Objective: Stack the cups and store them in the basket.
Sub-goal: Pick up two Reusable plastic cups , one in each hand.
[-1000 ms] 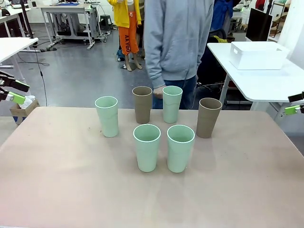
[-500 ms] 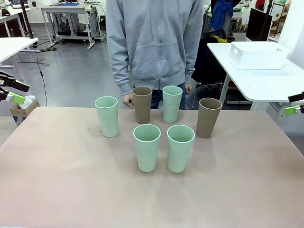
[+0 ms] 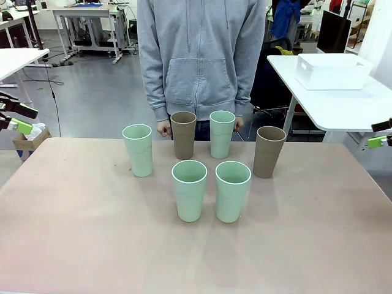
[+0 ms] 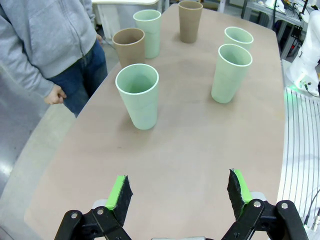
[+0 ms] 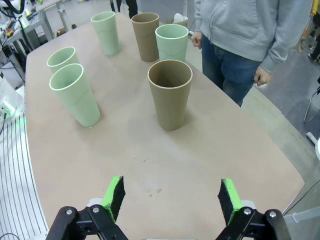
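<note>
Where the front view looks across the surface [image 3: 73, 233]: six cups stand upright, unstacked, none touching.
Front view, far row: far-left mint cup [image 3: 139, 150], back brown cup [image 3: 183, 135], back mint cup [image 3: 222, 133], right brown cup [image 3: 269, 151].
Front view, near row: front-left mint cup [image 3: 189, 190] just beside front-right mint cup [image 3: 233, 191], a narrow gap between.
Front view, basket [image 3: 332, 71]: white tub on a white side surface [image 3: 343, 107] at the far right, well apart from the cups.
Front view, person [image 3: 202, 55]: grey hoodie, standing at the far edge, person's hands [image 3: 163, 128] down behind the two back cups.
Front view, grippers: left gripper [image 3: 24, 118] at the left edge, right gripper [image 3: 375, 134] at the right edge, both beyond the surface's sides, holding nothing.
Left wrist view, left gripper [image 4: 178, 189]: fingers [image 4: 120, 192] spread wide, empty, above bare surface; far-left mint cup [image 4: 137, 96] nearest ahead, person's hand [image 4: 54, 94] off the edge.
Right wrist view, right gripper [image 5: 170, 196]: fingers [image 5: 114, 196] spread wide, empty, above bare surface; right brown cup [image 5: 170, 94] nearest ahead, person's hand [image 5: 261, 76] beyond the edge.
</note>
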Available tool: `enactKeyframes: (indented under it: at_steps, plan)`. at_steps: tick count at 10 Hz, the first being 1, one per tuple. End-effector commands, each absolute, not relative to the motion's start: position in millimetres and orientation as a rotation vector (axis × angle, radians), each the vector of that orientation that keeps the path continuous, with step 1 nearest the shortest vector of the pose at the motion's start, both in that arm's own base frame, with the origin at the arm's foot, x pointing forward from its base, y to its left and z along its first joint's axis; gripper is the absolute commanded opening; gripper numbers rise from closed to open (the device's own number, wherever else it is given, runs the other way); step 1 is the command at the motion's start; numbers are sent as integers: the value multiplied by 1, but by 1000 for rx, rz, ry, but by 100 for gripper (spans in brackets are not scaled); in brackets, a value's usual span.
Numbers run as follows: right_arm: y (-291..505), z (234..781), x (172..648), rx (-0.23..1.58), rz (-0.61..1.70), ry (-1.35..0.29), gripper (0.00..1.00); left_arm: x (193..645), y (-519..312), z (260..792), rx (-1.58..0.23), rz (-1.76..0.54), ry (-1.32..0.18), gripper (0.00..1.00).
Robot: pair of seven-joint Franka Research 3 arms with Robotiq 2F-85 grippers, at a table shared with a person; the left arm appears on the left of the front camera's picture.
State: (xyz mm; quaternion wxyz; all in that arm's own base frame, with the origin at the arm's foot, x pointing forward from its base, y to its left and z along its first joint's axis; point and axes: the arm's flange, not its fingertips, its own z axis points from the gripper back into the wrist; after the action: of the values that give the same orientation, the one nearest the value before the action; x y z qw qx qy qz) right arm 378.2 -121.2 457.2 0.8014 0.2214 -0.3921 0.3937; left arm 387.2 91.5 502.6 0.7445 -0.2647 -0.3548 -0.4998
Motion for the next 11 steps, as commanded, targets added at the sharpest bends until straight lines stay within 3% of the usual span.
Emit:
enactKeyframes:
  at_steps: [1, 11]
  plan:
    - [-122, 456, 382, 480, 859, -878, 100, 387, 92, 504, -588, -1101, -787, 100]
    - [-122, 456, 382, 480, 859, -878, 100, 387, 92, 504, -588, -1101, -787, 100]
